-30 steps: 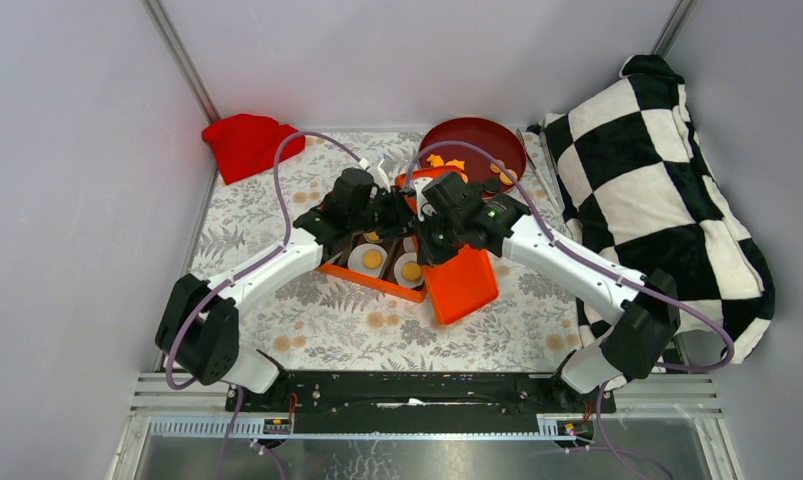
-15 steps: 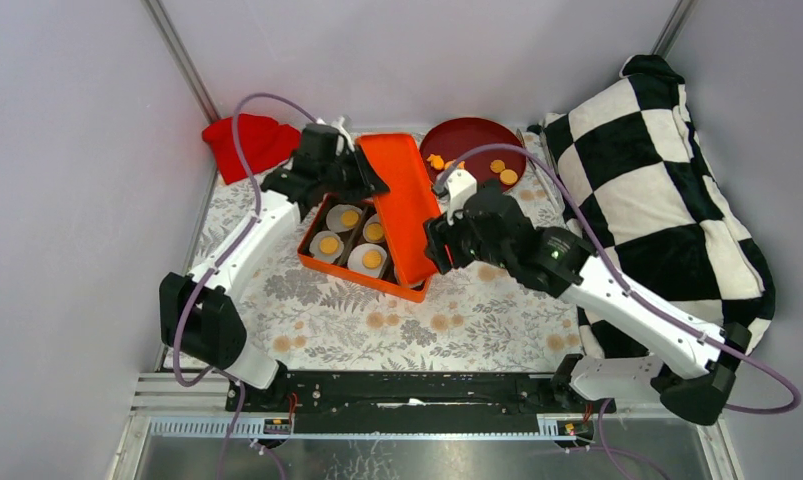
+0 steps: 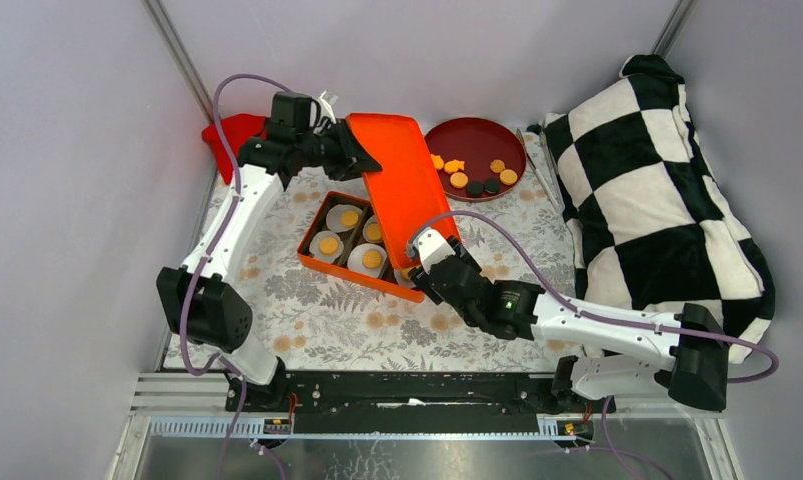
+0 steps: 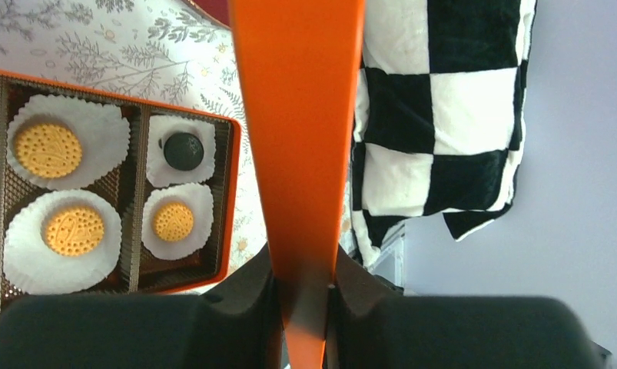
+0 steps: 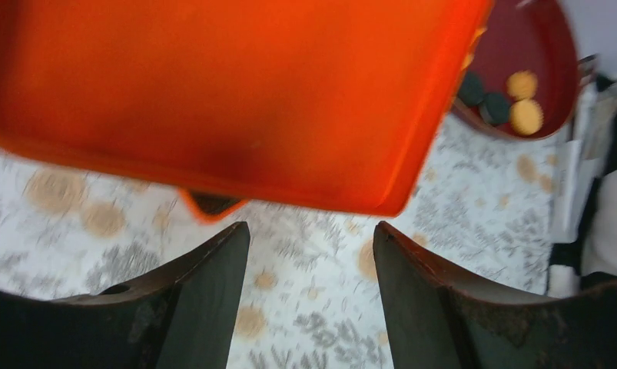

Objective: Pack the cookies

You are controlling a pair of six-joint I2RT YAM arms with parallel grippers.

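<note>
Left tool (image 4: 303, 296) clamping orange lid (image 4: 297, 115), right tool (image 5: 311, 231) jaws apart

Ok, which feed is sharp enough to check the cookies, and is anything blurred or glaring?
Left wrist: sharp, the cookies in their paper cups show their dotted pattern, though the orange lid blocks the middle. Right wrist: smeared, the tablecloth print is soft and the red plate holds mere blobs. Top external: evenly lit, no glare, details small.
</note>
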